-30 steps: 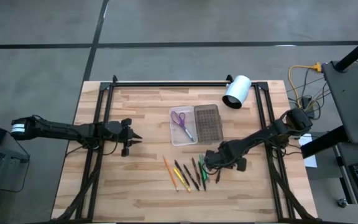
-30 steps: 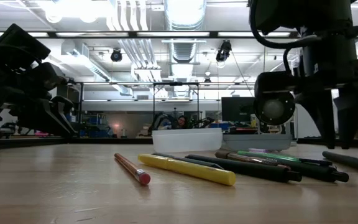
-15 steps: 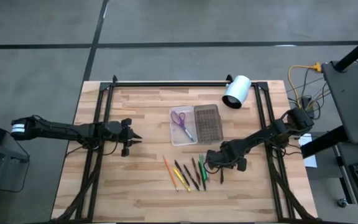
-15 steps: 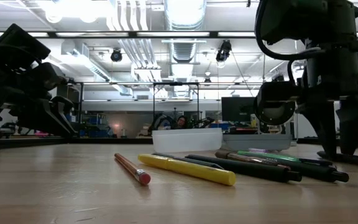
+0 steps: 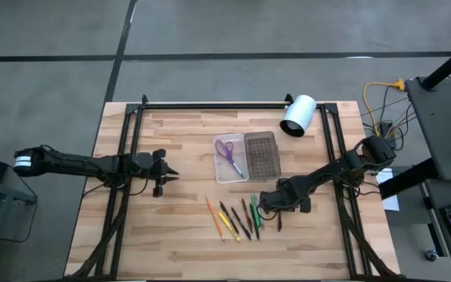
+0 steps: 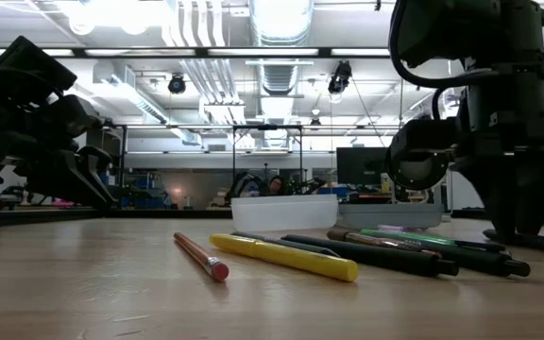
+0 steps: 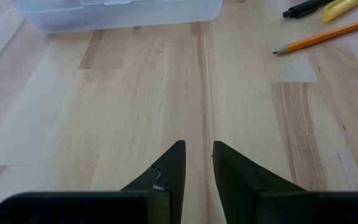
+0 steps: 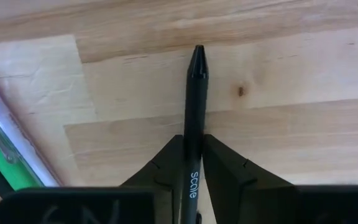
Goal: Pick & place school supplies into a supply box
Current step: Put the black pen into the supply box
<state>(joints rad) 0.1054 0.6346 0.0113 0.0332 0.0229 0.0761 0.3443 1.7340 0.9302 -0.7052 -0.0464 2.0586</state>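
**Right tool closed in on a black pen**

Down came the right tool [image 5: 273,205] onto the worktop [image 5: 178,157], its fingers narrowing either side of a slim black pen [image 8: 196,112] that lay at the right end of the row. In the right wrist view the pen sat squeezed between both pads, still flat on the wood, so I'd call that a grip taken but not yet lifted. Beside it lay a green pen [image 8: 8,165] and a clear-barrelled one, close enough to get nudged on the way up. Further along the row were a yellow marker [image 6: 286,257] and an orange pencil [image 6: 201,256]. Behind them stood the clear plastic supply box [image 5: 245,157], purple-handled scissors [image 5: 229,153] already in its tray. Well off to the side, the left tool [image 7: 196,163] hovered, slightly parted and empty. A white cylinder [image 5: 297,115] rested at the far edge.
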